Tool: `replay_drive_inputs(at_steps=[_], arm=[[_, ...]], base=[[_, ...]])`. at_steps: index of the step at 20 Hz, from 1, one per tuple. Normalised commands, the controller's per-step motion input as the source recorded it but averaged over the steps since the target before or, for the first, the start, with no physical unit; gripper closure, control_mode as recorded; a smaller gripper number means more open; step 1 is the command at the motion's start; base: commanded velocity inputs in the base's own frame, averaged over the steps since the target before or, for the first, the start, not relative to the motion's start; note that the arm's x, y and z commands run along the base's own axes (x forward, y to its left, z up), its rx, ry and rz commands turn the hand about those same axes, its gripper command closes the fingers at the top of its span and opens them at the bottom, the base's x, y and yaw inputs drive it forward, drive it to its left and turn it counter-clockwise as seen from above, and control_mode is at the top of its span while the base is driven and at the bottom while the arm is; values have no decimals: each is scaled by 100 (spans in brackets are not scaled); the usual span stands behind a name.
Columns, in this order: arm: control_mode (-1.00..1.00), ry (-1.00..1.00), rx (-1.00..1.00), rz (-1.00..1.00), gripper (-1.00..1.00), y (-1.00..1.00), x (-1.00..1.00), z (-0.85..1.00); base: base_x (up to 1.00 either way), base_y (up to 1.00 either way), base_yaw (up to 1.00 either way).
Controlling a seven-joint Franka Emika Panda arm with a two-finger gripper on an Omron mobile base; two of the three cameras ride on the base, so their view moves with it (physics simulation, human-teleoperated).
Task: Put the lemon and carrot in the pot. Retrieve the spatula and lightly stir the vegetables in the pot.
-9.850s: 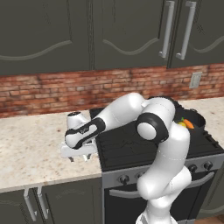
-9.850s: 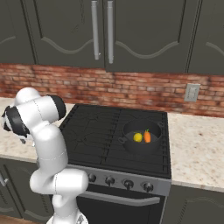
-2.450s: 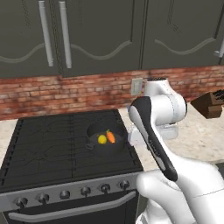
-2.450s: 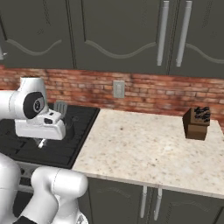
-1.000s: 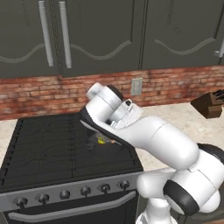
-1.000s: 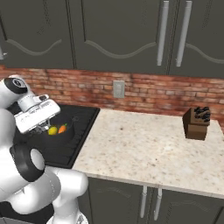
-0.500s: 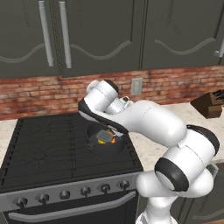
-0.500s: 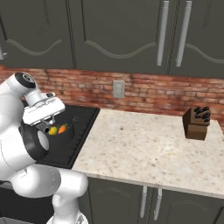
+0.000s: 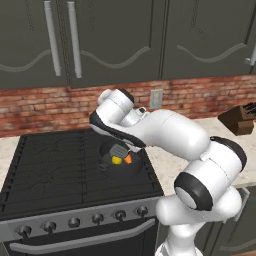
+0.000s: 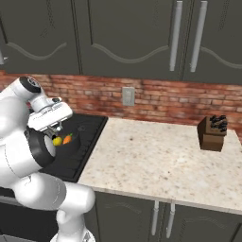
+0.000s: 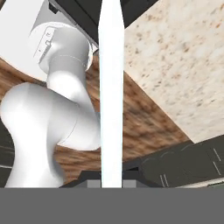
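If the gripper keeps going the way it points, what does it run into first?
Hard to say. The gripper seems to reach down over the pot, spatula head by the lemon and carrot, so those probably come first; depth is unclear.

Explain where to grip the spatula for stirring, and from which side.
Grip the spatula by its white handle, away from the grey head. Straight and narrow, it lets the end effector close across it from above, leaving the head free over the pot.
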Motion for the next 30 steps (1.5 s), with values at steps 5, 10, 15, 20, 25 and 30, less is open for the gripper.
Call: replay_drive_inputs(at_steps=[5, 10, 15, 20, 25, 30], arm=[[-100, 0, -5, 0, 100, -27, 35, -1], [-100, -2, -2, 0, 100, -22, 19, -19], [-100, -10, -5, 0, 100, -2, 4, -30], [-100, -2, -5, 0, 100, 7, 2, -10], [-100, 0, -2, 0, 100, 14, 2, -2], [-100, 0, -5, 0, 100, 0, 29, -19]], base=[[0, 0, 0], [0, 0, 0], [0, 0, 0], [0, 0, 0], [0, 0, 0], [0, 0, 0]])
